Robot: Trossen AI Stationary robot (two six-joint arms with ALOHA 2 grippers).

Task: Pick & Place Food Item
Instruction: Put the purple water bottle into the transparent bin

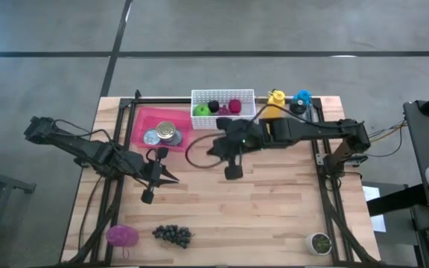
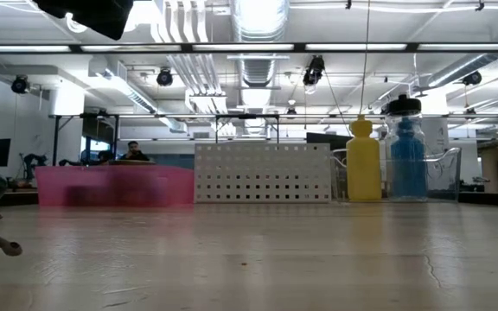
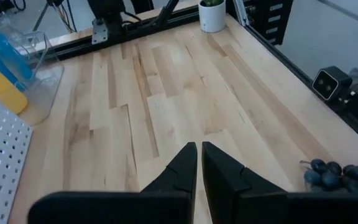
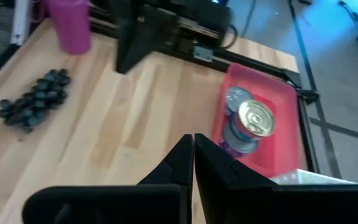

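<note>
The middle of the table (image 1: 274, 208) lies bare and open to a gripper, hemmed at the far edge by the pink tray (image 1: 149, 121) with its cans (image 1: 168, 132), the white basket (image 1: 222, 97) and two bottles (image 1: 276, 103) — the grapes (image 1: 173, 235) and pink cup (image 1: 122, 237) sit along the near edge.

A pink tray (image 2: 115, 186), white perforated basket (image 2: 262, 173) and yellow bottle (image 2: 363, 164) line the table's far edge.

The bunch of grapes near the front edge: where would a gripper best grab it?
The grapes lie flat on the bare table, a low, elongated cluster. Probably best to come straight down from above and close across the narrow middle, where the bunch is thickest and nothing crowds it.
</note>
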